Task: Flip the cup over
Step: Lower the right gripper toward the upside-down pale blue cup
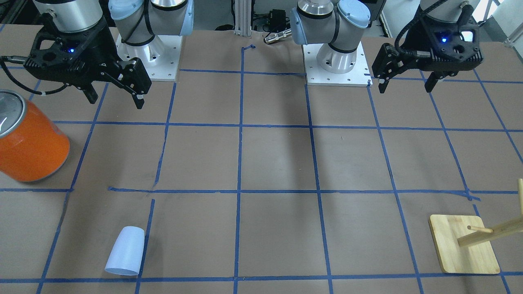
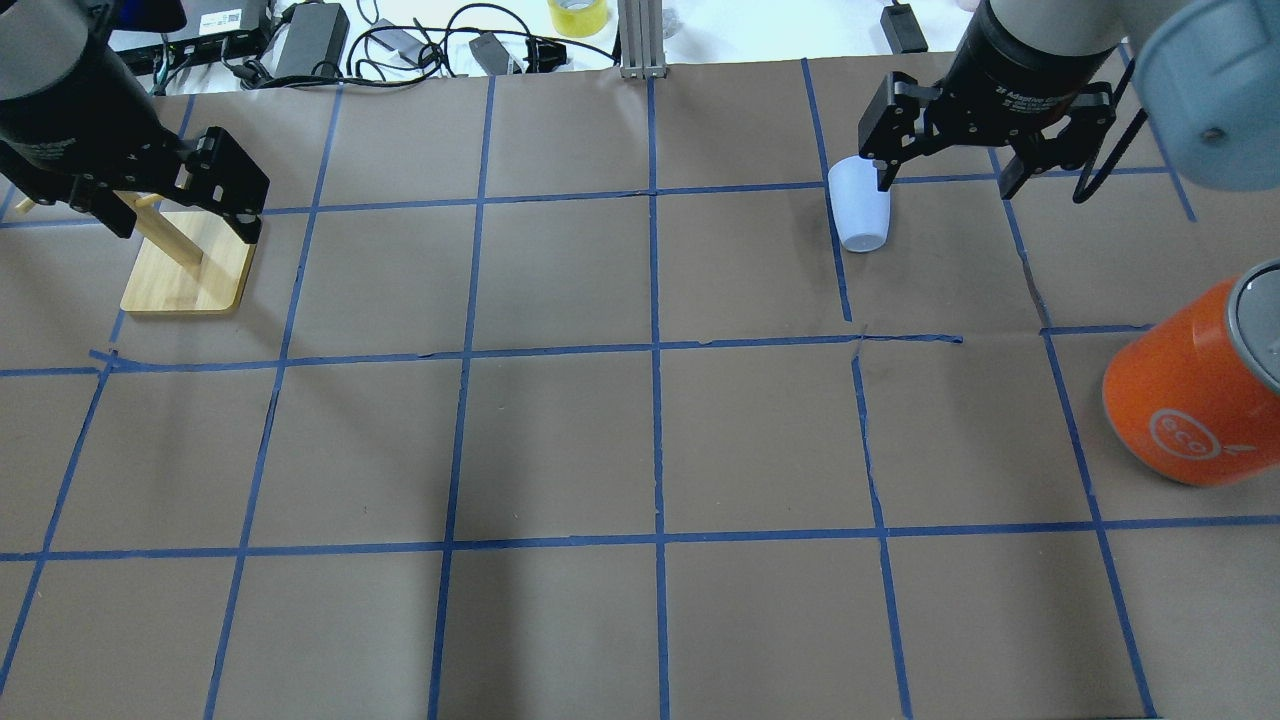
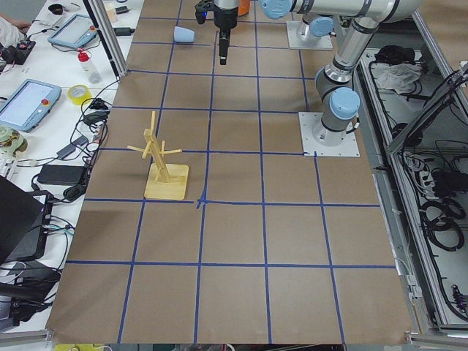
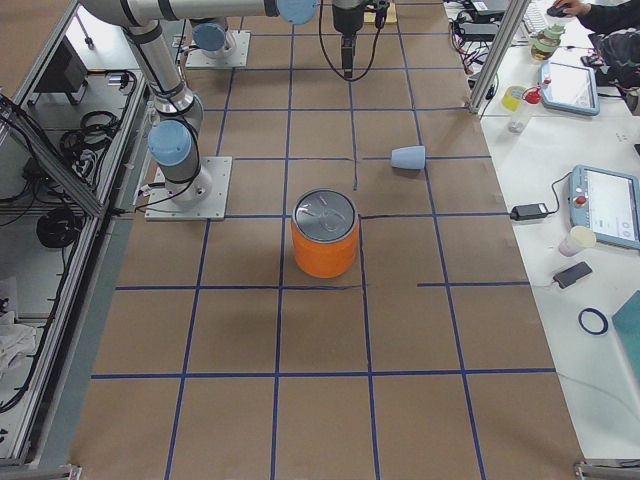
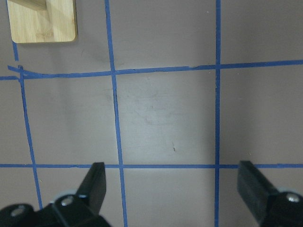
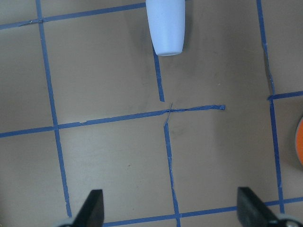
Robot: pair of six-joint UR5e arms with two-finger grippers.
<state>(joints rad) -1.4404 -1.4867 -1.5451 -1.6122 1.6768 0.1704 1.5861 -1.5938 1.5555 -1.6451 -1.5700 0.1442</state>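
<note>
The small pale bluish-white cup (image 1: 125, 251) lies on its side on the brown table, wide end away from the robot. It also shows in the overhead view (image 2: 862, 210), the side views (image 3: 183, 34) (image 4: 408, 157) and the right wrist view (image 6: 165, 26). My right gripper (image 2: 945, 183) hangs open and empty above the table, raised, its near finger overlapping the cup's far end in the overhead view; it also shows in the front view (image 1: 116, 101) and its own wrist view (image 6: 173, 210). My left gripper (image 2: 185, 228) (image 1: 405, 87) (image 5: 175, 189) is open and empty, raised.
A big orange can (image 2: 1190, 390) (image 1: 32, 143) with a silver top stands on the table's right side, nearer the robot than the cup. A wooden peg stand (image 2: 190, 275) (image 1: 463, 245) stands on the table's left side. Blue tape lines grid the table.
</note>
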